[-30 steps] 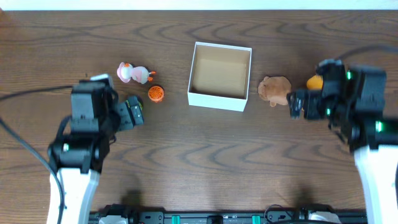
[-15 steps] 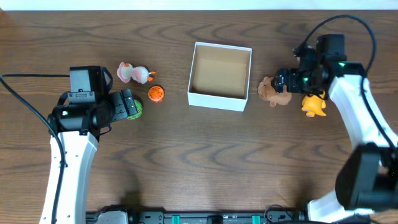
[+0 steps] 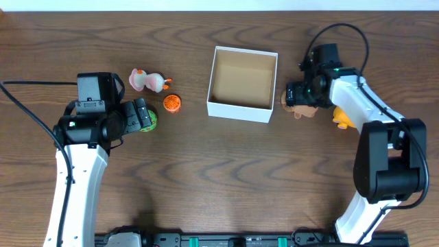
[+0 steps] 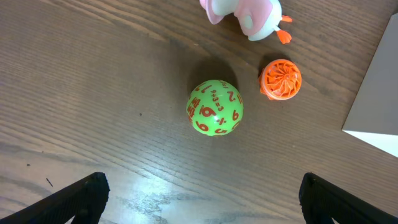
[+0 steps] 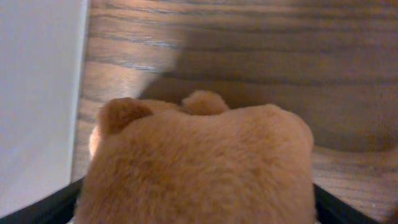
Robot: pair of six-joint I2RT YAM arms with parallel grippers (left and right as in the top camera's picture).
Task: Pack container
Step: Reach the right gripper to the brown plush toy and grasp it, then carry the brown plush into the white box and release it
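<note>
Swung inward, the right gripper [image 3: 293,95] now straddled the plush toy [image 5: 199,162], jaws spread; the left gripper [image 4: 199,199] hung agape over a green ball [image 4: 215,107]. Midway along the far edge, the container [image 3: 240,111] looked light and flimsy, best gripped by a wall.

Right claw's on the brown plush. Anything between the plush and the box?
Nothing visible. The brown plush lies just right of the container, with only the box's own right wall between them. The right claw sits over the plush, and the container is empty inside.
</note>
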